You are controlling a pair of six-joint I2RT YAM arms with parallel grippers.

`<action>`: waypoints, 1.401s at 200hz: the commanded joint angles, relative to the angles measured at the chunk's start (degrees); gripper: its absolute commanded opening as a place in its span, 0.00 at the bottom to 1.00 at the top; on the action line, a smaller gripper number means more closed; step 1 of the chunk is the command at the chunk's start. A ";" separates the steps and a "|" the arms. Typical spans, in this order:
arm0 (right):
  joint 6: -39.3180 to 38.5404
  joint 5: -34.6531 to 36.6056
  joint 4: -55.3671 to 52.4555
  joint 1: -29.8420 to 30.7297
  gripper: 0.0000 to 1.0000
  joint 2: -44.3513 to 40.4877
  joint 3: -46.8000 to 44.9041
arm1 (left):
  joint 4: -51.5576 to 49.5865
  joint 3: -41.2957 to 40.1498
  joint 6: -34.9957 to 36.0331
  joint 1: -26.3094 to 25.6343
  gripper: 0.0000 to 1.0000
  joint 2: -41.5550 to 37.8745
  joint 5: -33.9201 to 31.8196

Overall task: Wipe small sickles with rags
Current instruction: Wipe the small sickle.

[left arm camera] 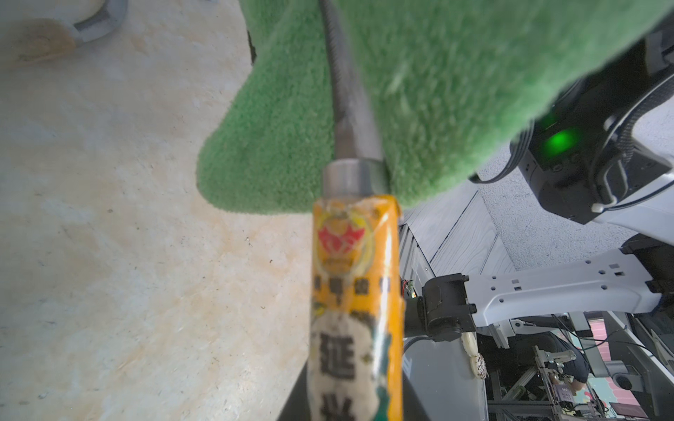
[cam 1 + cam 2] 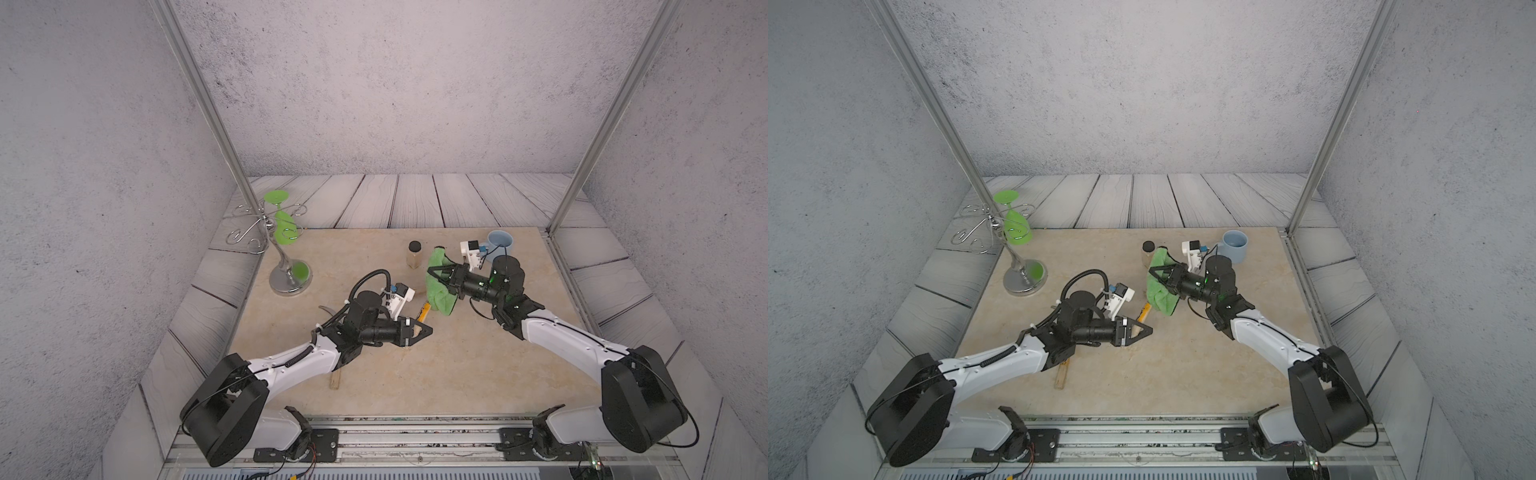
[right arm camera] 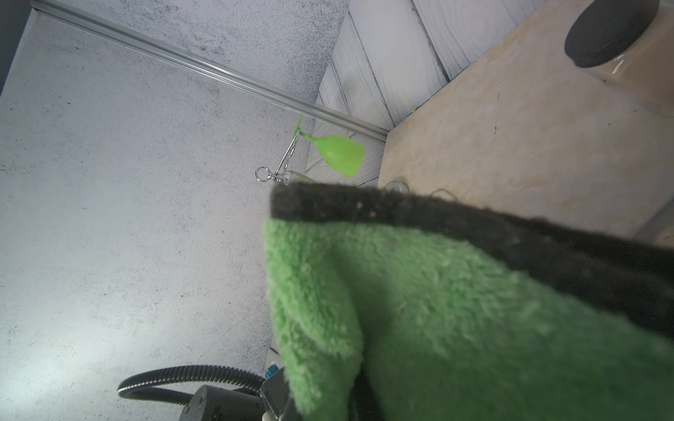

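Observation:
My left gripper (image 2: 417, 330) (image 2: 1137, 330) is shut on a small sickle's pale handle with a yellow-and-black label (image 2: 424, 311) (image 1: 353, 291). Its thin grey blade (image 1: 346, 109) runs up against the green fluffy rag (image 2: 436, 286) (image 2: 1160, 289) (image 1: 456, 80). My right gripper (image 2: 438, 275) (image 2: 1159, 274) holds that rag, which hangs folded above the table; its dark edging (image 3: 474, 226) fills the right wrist view. Another pale sickle handle (image 2: 336, 379) (image 2: 1061, 377) lies on the table under my left forearm. A curved grey blade tip (image 2: 327, 309) shows beside the left wrist.
A jar with a black lid (image 2: 414, 254) stands just behind the rag, and a blue mug (image 2: 500, 243) sits behind my right wrist. A chrome stand (image 2: 289, 278) with a hanging green goblet (image 2: 284, 230) stands at the back left. Metal posts flank the beige mat.

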 commanded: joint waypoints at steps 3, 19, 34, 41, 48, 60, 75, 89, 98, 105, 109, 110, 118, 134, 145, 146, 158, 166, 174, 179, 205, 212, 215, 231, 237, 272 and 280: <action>-1.62 2.96 -0.25 -1.50 0.15 2.40 1.22 | 7.27 -0.64 1.64 -2.14 0.00 -3.96 3.97; -2.27 2.71 -0.48 -3.09 0.15 2.89 1.61 | 7.12 -1.12 1.39 -2.61 0.00 -5.25 3.69; -3.25 2.20 -1.40 -4.58 0.15 3.52 2.53 | 6.67 -1.53 1.30 -3.02 0.00 -6.20 3.42; -3.73 1.91 -1.86 -5.27 0.15 3.95 3.11 | 6.49 -1.72 1.34 -3.24 0.00 -6.67 3.31; -4.41 1.58 -2.69 -5.83 0.15 4.38 3.81 | 6.36 -1.91 1.44 -3.29 0.00 -7.11 3.18; -5.67 0.84 -4.43 -6.84 0.15 5.36 5.40 | 5.97 -2.19 1.57 -3.51 0.00 -7.77 2.97; -6.62 -0.12 -5.33 -8.12 0.14 6.93 7.30 | 5.32 -2.57 1.76 -3.60 0.00 -8.54 2.81; -7.48 -1.00 -6.56 -9.32 0.14 8.54 9.16 | 4.65 -2.92 2.01 -3.60 0.00 -9.31 2.71; -8.21 -1.30 -7.46 -10.14 0.14 9.46 10.29 | 3.84 -3.22 2.40 -3.58 0.00 -9.85 2.55; -8.85 -1.46 -8.44 -10.82 0.14 9.88 11.04 | 3.07 -3.33 2.83 -3.60 0.00 -10.25 2.17; -9.17 -1.51 -8.98 -11.25 0.14 10.10 11.40 | 2.47 -3.51 3.01 -3.60 0.00 -10.54 1.92; -9.24 -1.51 -9.11 -11.33 0.14 10.13 11.49 | 2.40 -3.55 3.03 -3.60 0.00 -10.58 1.87; -10.09 -1.43 -10.28 -12.23 0.14 10.25 12.04 | 1.55 -3.70 3.44 -3.60 0.00 -10.97 1.30; -12.41 -0.93 -13.93 -13.87 0.14 9.42 12.71 | -0.94 -3.84 4.30 -3.60 0.00 -11.74 -0.65; -14.46 -0.09 -17.10 -15.07 0.14 7.72 12.74 | -2.89 -3.90 4.93 -3.61 0.00 -12.04 -3.12; -14.66 -0.05 -17.34 -15.17 0.14 7.54 12.73 | -3.09 -3.92 5.05 -3.60 0.00 -12.03 -3.41; -16.49 0.54 -20.01 -16.47 0.14 5.13 12.17 | -4.84 -4.03 5.98 -3.59 0.00 -12.13 -6.77; -17.24 0.69 -21.56 -17.33 0.14 3.18 11.66 | -5.43 -4.01 6.68 -3.60 0.00 -11.80 -8.58; -17.77 0.32 -22.58 -18.02 0.14 1.36 11.12 | -5.34 -4.03 6.75 -3.60 0.00 -11.29 -10.05; -18.20 0.07 -23.31 -18.32 0.14 0.43 10.86 | -5.02 -3.96 6.88 -3.60 0.00 -10.88 -10.73; -19.84 -3.65 -24.70 -18.92 0.15 -2.83 10.34 | 0.54 -3.67 5.81 -3.60 0.00 -7.37 -10.88; -19.80 -6.15 -23.78 -18.92 0.15 -2.80 10.35 | 2.89 -3.78 5.04 -3.60 0.00 -6.34 -10.51; -19.61 -7.40 -23.13 -18.89 0.15 -2.80 10.35 | 4.23 -3.97 4.77 -3.60 0.00 -5.92 -10.44; -17.24 -12.77 -17.67 -18.91 0.15 -1.91 9.39 | 10.34 -4.69 3.64 -3.62 0.00 -4.13 -9.79; -16.10 -14.43 -14.80 -18.90 0.15 -1.50 8.90 | 11.92 -4.71 3.24 -3.67 0.00 -3.59 -9.60; -8.75 -19.19 -2.45 -18.90 0.14 1.98 7.24 | 19.05 -5.56 1.68 -3.79 0.00 -2.79 -9.49; -7.08 -19.83 0.36 -18.90 0.14 2.68 7.10 | 20.17 -5.78 1.49 -3.95 0.00 -2.88 -9.55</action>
